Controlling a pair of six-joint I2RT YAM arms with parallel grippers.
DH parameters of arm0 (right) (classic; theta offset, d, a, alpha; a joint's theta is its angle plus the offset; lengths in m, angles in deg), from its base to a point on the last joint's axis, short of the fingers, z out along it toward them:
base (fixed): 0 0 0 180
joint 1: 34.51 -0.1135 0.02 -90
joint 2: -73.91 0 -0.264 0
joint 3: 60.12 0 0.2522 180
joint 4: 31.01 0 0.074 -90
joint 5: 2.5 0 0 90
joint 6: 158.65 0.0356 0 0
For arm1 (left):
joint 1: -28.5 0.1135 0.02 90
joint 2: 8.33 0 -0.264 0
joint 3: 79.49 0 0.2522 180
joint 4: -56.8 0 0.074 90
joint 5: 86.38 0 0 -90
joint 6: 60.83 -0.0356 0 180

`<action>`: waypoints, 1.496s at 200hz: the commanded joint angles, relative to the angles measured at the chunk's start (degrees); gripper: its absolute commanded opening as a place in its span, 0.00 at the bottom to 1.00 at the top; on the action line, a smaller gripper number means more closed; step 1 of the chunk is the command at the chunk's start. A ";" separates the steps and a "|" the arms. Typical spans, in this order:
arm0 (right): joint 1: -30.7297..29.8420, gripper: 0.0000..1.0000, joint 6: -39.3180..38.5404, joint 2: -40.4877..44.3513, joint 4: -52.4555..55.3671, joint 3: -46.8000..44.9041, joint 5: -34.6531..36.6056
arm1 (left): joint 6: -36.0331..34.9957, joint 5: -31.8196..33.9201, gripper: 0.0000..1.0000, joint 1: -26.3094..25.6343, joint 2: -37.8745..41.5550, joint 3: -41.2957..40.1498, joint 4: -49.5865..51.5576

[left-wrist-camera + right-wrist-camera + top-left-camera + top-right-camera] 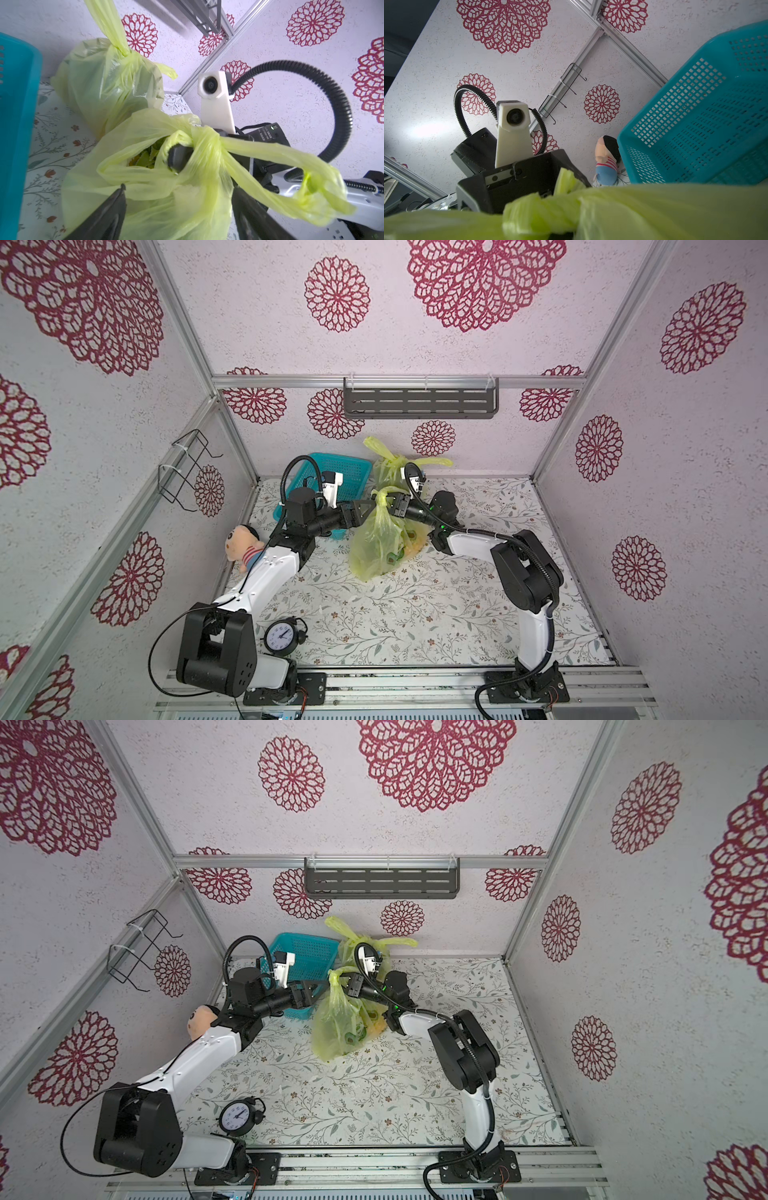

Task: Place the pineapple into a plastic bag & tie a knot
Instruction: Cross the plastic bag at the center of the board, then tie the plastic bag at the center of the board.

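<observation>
Both arms, elbows bent, reach in from opposite sides toward the neck of the yellow-green translucent plastic bag (379, 512), where the left gripper (365, 507) stands just beside it with jaws spread wide, gripping nothing, and the right gripper (392, 502) is shut with that neck looped round its fingers.

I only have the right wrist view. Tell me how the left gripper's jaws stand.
Observer: In the left wrist view the left gripper is open, jaws wide apart with the bag between them.
Operator: Now report my right gripper.
Observer: The right gripper is shut, its fingers wrapped in the plastic at the neck.
Operator: Say what stands behind that bag.
Observer: In both top views a second bag, already knotted, sits at the back beside the teal basket.
</observation>
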 commanded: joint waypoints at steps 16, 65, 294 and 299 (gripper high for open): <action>0.03 0.00 1.40 -0.10 -5.25 3.16 -2.29 | 4.51 -2.88 0.78 2.11 -3.35 5.58 0.41; -0.02 0.00 2.83 -0.69 -5.82 3.96 -2.86 | 14.85 -8.46 0.55 2.04 -10.84 9.64 -8.13; 0.83 0.17 0.21 1.02 -2.50 0.79 -0.90 | 14.54 -8.21 0.00 -0.09 -10.79 9.65 -10.24; 0.83 0.12 0.19 0.97 -2.64 0.87 -0.90 | 14.52 -8.28 0.00 -0.05 -10.75 9.63 -10.28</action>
